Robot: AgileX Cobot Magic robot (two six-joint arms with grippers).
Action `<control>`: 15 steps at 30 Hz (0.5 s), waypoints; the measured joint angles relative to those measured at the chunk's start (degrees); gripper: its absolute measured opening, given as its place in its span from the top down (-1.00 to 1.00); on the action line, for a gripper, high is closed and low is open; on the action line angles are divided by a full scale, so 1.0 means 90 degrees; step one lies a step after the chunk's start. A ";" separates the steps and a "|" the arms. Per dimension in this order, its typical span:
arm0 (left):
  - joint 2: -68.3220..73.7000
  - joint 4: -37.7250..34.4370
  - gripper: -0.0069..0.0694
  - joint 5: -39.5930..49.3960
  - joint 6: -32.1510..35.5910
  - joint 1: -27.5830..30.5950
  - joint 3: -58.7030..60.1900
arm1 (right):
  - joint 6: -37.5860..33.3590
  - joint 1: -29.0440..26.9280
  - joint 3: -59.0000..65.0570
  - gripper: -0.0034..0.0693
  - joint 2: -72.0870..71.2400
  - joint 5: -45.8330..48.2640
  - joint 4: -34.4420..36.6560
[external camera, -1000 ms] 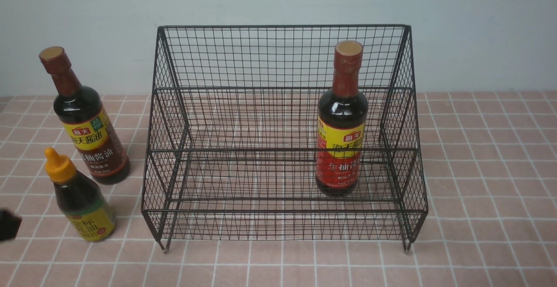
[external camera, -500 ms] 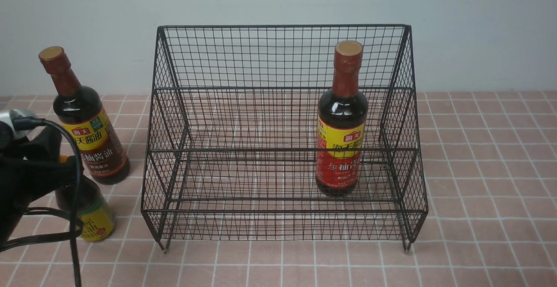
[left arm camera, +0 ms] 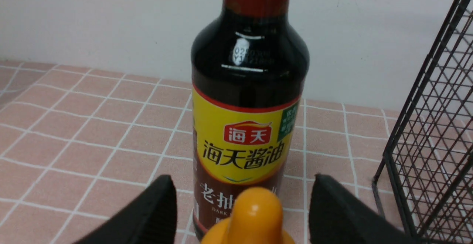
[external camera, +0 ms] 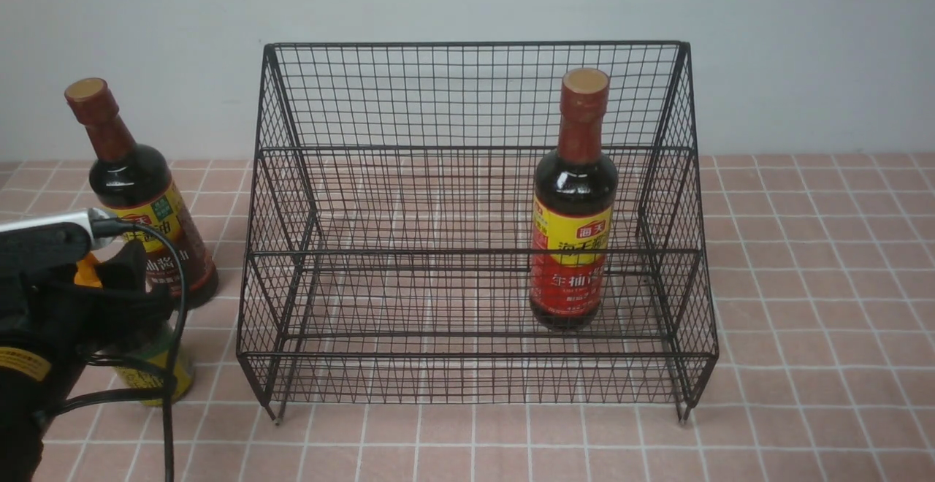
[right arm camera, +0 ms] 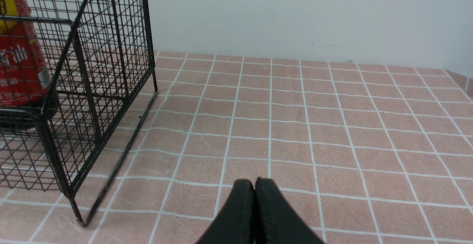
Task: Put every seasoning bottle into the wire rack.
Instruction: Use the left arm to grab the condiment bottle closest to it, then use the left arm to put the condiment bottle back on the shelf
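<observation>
Tiles of pink with white seams cover the table [external camera: 803,285], and a pale wall [external camera: 146,0] closes it at twelve o'clock.

Farthest left, the left gripper [left arm camera: 242,180] reaches in from seven o'clock. Its claw is spread wide, with one black finger [left arm camera: 155,210] on each side of the orange cap [left arm camera: 253,214] and neither touching it. That cap belongs to the short bottle [external camera: 157,376], which stands on the table at eight o'clock of the wire rack [external camera: 475,44], outside it. In the front view the arm hides all but its yellow-green label and part of the cap.

Just past it at twelve o'clock, the left tall bottle [external camera: 139,182] stands upright on the tiles, also outside the rack. The arm's silver fitting [external camera: 51,223] and black cable [external camera: 177,299] cross its label. The rack's left wall rises near both bottles, at three o'clock of the claw.

Inside the rack, toward its three o'clock end, the second tall bottle [external camera: 573,226] stands upright on a low shelf.

The right gripper [right arm camera: 254,185] shows only in its wrist view. Its claw is pressed shut on nothing, above bare tiles beyond the rack's right side.

A second ago only a black tip showed at the left edge, and the short bottle stood in full view. Now the arm covers part of its cap and its shoulder. Bottles and rack have not moved.
</observation>
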 joint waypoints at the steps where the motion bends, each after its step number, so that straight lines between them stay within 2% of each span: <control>1: 0.0053 0.0039 -0.10 -0.0013 0.0000 0.0000 0.0000 | 0.0000 0.0000 0.0000 0.95 0.0000 0.0000 0.0000; 3: 0.0095 0.0149 0.12 -0.0041 0.0000 0.0000 0.0000 | 0.0000 0.0000 0.0000 0.95 0.0000 0.0000 0.0000; 7: 0.0026 0.0548 0.11 0.0000 -0.0015 0.0000 0.0000 | 0.0000 0.0000 0.0000 0.95 0.0000 0.0000 0.0000; 11: -0.0604 0.1301 0.11 0.0264 -0.0123 0.0000 0.0000 | 0.0000 0.0000 0.0000 0.95 0.0000 0.0000 0.0000; 15: -0.1326 0.1207 0.11 0.0391 -0.0114 0.0000 -0.0008 | 0.0000 0.0000 0.0000 0.95 0.0000 0.0000 0.0000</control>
